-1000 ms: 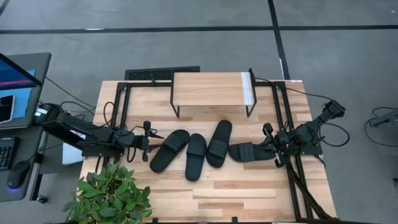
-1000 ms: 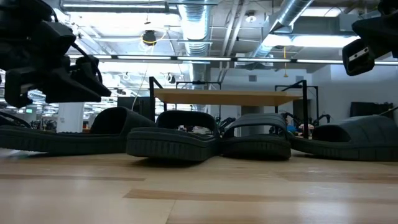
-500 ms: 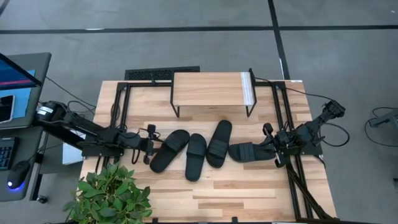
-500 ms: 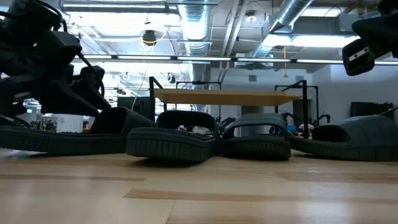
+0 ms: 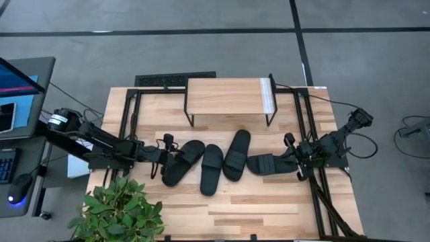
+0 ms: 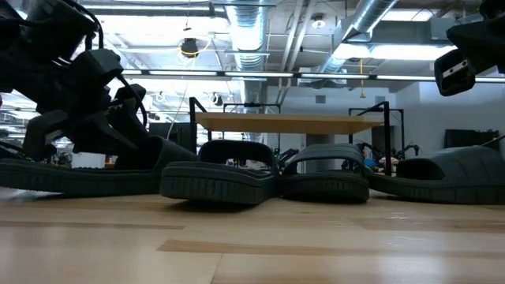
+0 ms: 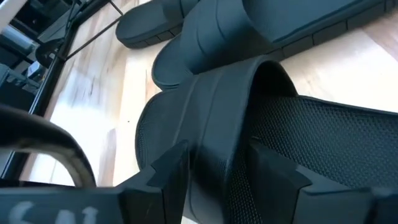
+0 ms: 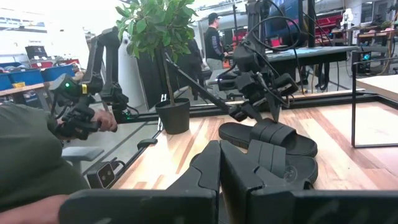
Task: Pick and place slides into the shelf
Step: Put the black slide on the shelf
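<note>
Four black slides lie soles down on the table in front of the shelf (image 5: 228,95): the leftmost slide (image 5: 185,161), a second (image 5: 211,169), a third (image 5: 236,154) and a fourth (image 5: 269,164). My left gripper (image 5: 166,156) is open and low at the leftmost slide's strap (image 7: 211,112), with one finger over the footbed under the strap and the other outside it. My right gripper (image 5: 290,158) is shut and waits by the fourth slide's end. The shelf stands on thin black legs at the far middle. My left gripper (image 7: 217,148) comes at the leftmost slide's strap edge nearly level from the table's left, its fingers astride the strap. Whether the fingers touch it I cannot tell. The slide lies flat on the table.
A potted plant (image 5: 117,212) stands at the near left corner. Black frame rails (image 5: 131,121) run along both sides of the table. A person sits beyond the left side, seen in the right wrist view (image 8: 31,162). Bare wood lies near the front edge (image 5: 255,212).
My left gripper has moved toward the table's right and down, onto the leftmost slide, and its open fingers now stand astride the strap. The slides and my right arm have kept still.
</note>
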`<state>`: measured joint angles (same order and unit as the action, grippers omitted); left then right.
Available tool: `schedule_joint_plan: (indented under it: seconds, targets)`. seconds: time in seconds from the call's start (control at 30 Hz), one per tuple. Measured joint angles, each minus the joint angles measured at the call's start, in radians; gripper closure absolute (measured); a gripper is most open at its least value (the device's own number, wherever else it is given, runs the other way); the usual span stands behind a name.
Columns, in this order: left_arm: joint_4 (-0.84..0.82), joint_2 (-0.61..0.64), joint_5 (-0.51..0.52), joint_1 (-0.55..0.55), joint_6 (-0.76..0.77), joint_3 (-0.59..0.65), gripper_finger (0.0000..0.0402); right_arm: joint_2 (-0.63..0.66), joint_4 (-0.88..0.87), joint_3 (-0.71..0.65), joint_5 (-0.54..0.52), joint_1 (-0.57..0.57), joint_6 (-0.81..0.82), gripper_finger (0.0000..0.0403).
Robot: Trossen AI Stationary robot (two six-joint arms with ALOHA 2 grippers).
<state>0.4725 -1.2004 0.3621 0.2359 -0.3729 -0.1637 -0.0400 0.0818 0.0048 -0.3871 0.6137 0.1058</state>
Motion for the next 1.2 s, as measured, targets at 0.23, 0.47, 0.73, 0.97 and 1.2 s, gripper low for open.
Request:
schedule_joint_plan:
  seconds: [0.23,0.47,0.73,0.97,1.2]
  targets:
    - [-0.005,-0.063,0.175,0.0,0.031,-0.028,0.0258,0.0,0.0,0.0,0.0,0.0,0.0,0.0403]
    - [-0.004,-0.107,0.202,-0.003,0.081,-0.031,0.0295,0.0,-0.001,0.0,0.0,0.0,0.0,0.0403]
    - [0.008,-0.127,0.201,-0.003,0.127,-0.032,0.0392,0.0,0.0,0.0,0.0,0.0,0.0,0.0403]
    - [0.009,-0.128,0.203,-0.001,0.133,-0.044,0.0397,0.0,0.0,0.0,0.0,0.0,0.0,0.0403]
    - [0.002,-0.129,0.184,0.0,0.132,-0.074,0.0399,0.0,0.0,0.0,0.0,0.0,0.0,0.0403]
